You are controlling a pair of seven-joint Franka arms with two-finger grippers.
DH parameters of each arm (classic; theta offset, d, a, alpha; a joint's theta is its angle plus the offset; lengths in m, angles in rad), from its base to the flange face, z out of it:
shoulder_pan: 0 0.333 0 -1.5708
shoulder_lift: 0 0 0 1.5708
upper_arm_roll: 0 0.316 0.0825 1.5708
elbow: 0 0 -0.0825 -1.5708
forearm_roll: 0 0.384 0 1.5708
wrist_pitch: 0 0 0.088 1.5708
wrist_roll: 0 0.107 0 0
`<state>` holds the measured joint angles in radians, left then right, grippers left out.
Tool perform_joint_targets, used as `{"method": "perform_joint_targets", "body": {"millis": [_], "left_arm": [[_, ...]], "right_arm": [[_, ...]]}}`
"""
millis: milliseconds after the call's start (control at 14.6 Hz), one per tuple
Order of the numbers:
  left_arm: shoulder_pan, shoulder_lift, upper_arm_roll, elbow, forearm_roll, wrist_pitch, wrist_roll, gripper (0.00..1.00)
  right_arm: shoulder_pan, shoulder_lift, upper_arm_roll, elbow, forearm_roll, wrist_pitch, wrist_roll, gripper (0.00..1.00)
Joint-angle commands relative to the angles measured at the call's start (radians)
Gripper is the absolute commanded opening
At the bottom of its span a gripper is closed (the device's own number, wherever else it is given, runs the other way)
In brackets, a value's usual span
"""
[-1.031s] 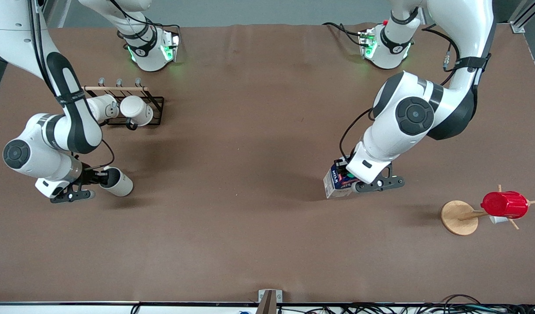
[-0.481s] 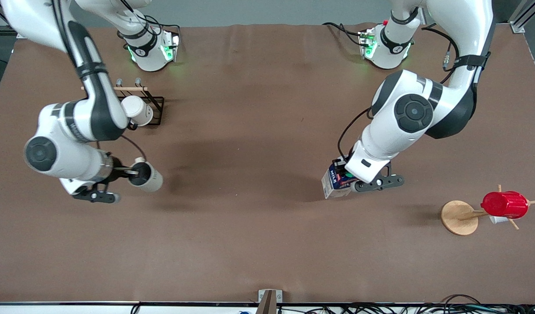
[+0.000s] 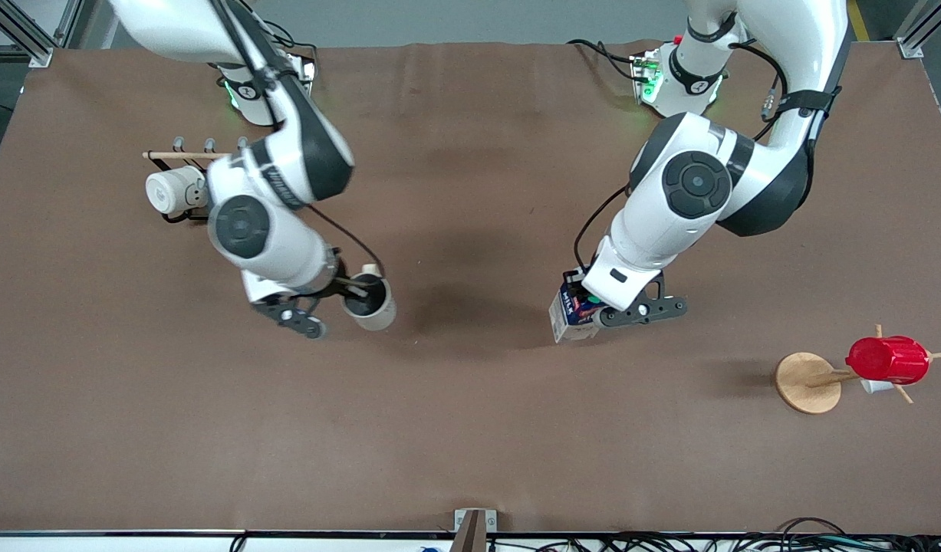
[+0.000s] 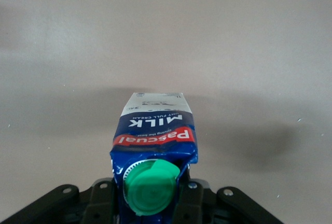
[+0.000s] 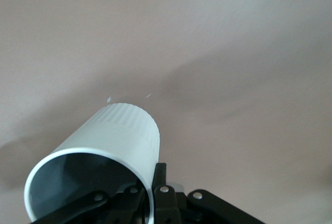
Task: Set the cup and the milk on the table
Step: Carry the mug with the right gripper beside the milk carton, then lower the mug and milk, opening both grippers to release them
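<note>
Both end effectors carry something above the counter [image 3: 470, 429]. Right end effector [image 3: 347, 295] is pinching the cup [image 3: 369, 304] by its rim: one finger goes inside the grey interior and the other presses the outer wall, as the right wrist view shows near the rim [image 5: 150, 182]. The cup is in the air and tilted, its mouth turned partly up toward the front camera, and it hangs over the bare brown cover near the middle of the counter, a little toward the right arm's end. A small handle shows at its upper edge in the front view. In the right wrist view the cup [image 5: 104, 151] has fine ribs around its base.

Left end effector [image 3: 589, 307] is closed on the milk [image 3: 566, 314], gripping the carton at its gabled top, on both sides of the green cap [image 4: 150, 187]. The milk [image 4: 155, 130] hangs with its base toward the counter, slightly tilted, and a shadow lies on the surface under it. Its base does not touch the surface.

Toward the right arm's end stands a black rack [image 3: 182, 215] with a white mug [image 3: 167, 192] on it. Toward the left arm's end a red cup [image 3: 888, 359] sits on a wooden stand [image 3: 804, 382].
</note>
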<state>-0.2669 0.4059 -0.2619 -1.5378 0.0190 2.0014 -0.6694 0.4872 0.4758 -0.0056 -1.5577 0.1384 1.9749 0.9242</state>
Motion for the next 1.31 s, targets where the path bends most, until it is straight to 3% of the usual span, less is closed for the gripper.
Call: {"method": "perform_joint_targets", "body": {"millis": [0,550,962,1031,1168,1237], "left_arm": [[0.001,0.011,0.0,0.033,0.007,-0.018,-0.007,0.38],[-0.031,0.057,-0.002,0.034,-0.002,-0.018,-0.006,0.36],[-0.072,0.119,-0.005,0.041,-0.037,-0.015,-0.029,0.36],[-0.087,0.126,-0.005,0.041,-0.047,-0.009,-0.03,0.36],[-0.106,0.145,-0.005,0.042,-0.05,-0.003,-0.033,0.36],[-0.109,0.148,-0.005,0.047,-0.05,0.005,-0.033,0.37]], "right_arm": [[0.074,0.127,-0.011,0.126,0.009,0.022,0.16,0.01],[0.228,0.24,-0.013,0.145,0.006,0.251,0.255,0.03],[0.278,0.29,-0.013,0.136,0.0,0.334,0.257,0.13],[0.283,0.297,-0.013,0.137,0.001,0.334,0.257,0.25],[0.278,0.29,-0.014,0.137,0.001,0.323,0.255,0.72],[0.271,0.287,-0.016,0.136,0.001,0.317,0.249,0.81]]}}
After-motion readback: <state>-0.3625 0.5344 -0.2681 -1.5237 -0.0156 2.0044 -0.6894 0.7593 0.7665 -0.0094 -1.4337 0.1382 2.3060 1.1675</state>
